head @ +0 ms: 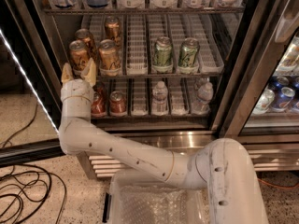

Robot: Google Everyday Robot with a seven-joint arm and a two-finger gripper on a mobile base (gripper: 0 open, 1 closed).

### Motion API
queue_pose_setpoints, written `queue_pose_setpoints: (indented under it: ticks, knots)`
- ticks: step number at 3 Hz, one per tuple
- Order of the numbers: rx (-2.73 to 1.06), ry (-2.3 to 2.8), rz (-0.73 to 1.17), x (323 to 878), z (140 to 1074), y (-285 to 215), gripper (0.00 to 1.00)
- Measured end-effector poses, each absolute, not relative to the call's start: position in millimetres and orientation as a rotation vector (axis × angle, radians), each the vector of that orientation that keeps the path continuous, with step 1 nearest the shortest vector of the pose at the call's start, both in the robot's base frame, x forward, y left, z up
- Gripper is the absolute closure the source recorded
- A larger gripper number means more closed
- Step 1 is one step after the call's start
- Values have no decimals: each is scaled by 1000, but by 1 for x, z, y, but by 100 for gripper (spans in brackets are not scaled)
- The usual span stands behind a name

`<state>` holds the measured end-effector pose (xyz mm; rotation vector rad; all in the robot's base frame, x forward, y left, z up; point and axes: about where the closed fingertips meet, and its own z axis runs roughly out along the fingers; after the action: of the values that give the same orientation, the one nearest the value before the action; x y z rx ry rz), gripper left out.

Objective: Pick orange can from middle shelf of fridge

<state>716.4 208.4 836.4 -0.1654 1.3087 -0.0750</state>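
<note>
Orange-gold, your orange can [78, 54] stands front left on the middle shelf [137, 55] of the fridge [233, 78]; your gripper [78, 73] points up just below it at the shelf edge; fingers [89, 72] spread apart, gripping nothing; green cans [163, 54] stand well to the right.

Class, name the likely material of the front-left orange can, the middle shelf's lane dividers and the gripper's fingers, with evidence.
Orange can: probably aluminium, glossy coppery sheen. Lane dividers: matte white ribbed plastic, seemingly. Gripper, open below that can: fingers pale tan, dull, perhaps rubber or plastic.
</note>
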Motion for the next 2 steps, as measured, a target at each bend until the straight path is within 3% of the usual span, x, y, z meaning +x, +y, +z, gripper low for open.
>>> queue_pose_setpoints:
  ticks: [2]
  knots:
    - [-142, 1307, -83, 737, 842, 205, 37]
